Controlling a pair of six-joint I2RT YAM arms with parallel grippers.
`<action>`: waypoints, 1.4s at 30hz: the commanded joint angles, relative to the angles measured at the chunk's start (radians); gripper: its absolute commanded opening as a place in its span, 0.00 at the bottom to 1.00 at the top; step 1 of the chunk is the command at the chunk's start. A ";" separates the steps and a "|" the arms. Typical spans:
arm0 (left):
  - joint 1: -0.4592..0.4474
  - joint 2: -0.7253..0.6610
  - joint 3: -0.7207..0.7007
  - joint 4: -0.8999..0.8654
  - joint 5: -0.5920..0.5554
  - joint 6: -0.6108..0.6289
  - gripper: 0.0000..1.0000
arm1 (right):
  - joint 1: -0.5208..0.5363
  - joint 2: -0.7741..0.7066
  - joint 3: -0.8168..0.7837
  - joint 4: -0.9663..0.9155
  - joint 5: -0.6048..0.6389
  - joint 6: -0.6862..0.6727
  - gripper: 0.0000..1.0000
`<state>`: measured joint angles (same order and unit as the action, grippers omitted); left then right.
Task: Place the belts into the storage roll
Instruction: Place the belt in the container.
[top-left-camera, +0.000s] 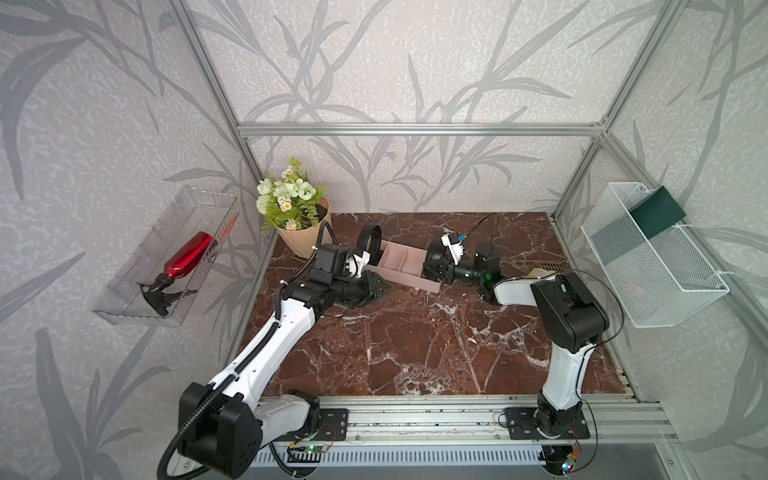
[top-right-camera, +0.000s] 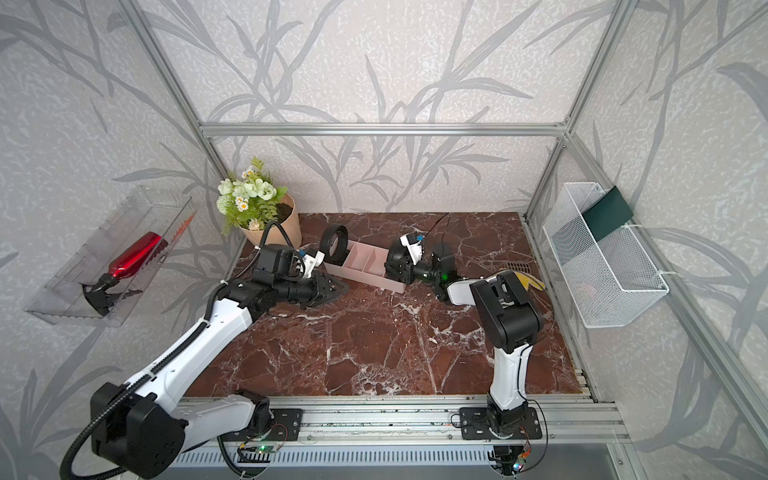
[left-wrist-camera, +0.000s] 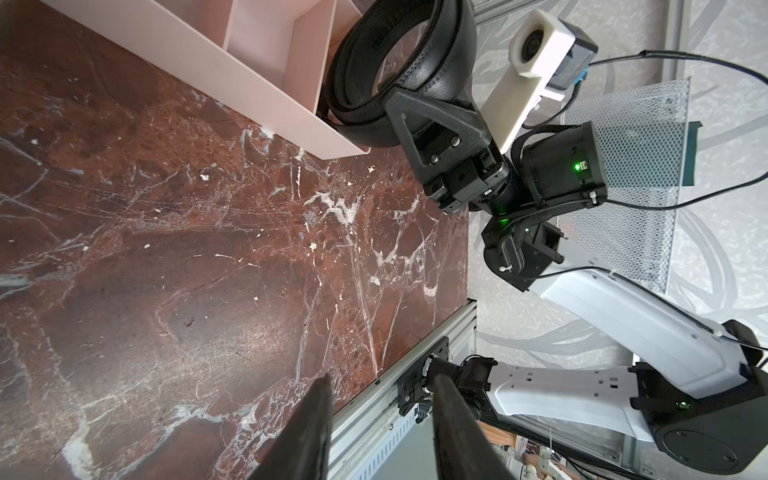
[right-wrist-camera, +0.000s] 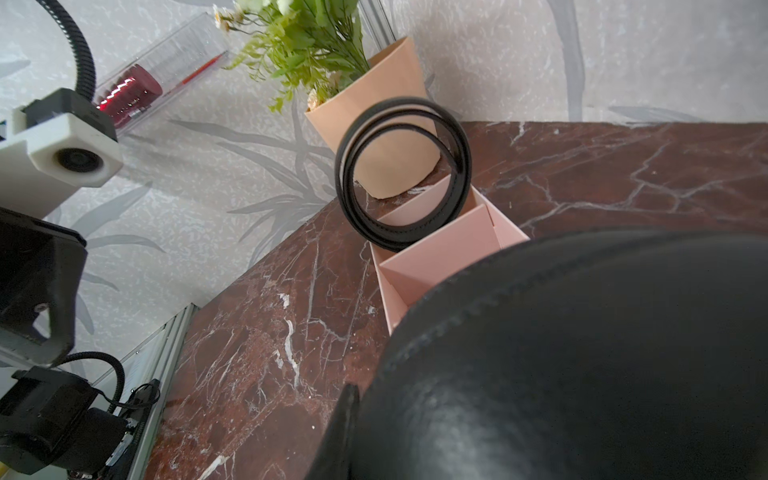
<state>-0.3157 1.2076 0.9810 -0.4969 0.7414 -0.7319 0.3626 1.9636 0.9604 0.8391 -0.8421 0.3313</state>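
Two claws | right claw (left-wrist-camera: 419, 112) grips coiled belt (left-wrist-camera: 399, 70) | left claw (left-wrist-camera: 382, 424) parted, empty

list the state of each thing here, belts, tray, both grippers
coiled black belt by the peach pot: standing on edge in the tray's end compartment
second coiled black belt: clamped, at the tray's opposite end
pale pink divided plastic tray: middle compartments empty
left gripper: open, empty
right gripper: shut on the second belt
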 joint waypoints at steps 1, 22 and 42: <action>-0.006 0.004 0.010 -0.008 -0.016 0.029 0.40 | -0.003 0.031 0.043 0.014 -0.003 -0.033 0.00; -0.125 0.401 0.394 0.121 -0.158 0.122 0.50 | -0.005 0.087 -0.009 0.090 -0.096 0.073 0.00; -0.218 0.890 0.944 -0.162 -0.324 0.408 0.60 | -0.005 0.125 0.060 0.051 -0.136 0.085 0.00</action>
<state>-0.5186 2.0651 1.8816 -0.5949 0.4458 -0.3935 0.3527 2.0567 0.9981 0.9367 -0.9386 0.3973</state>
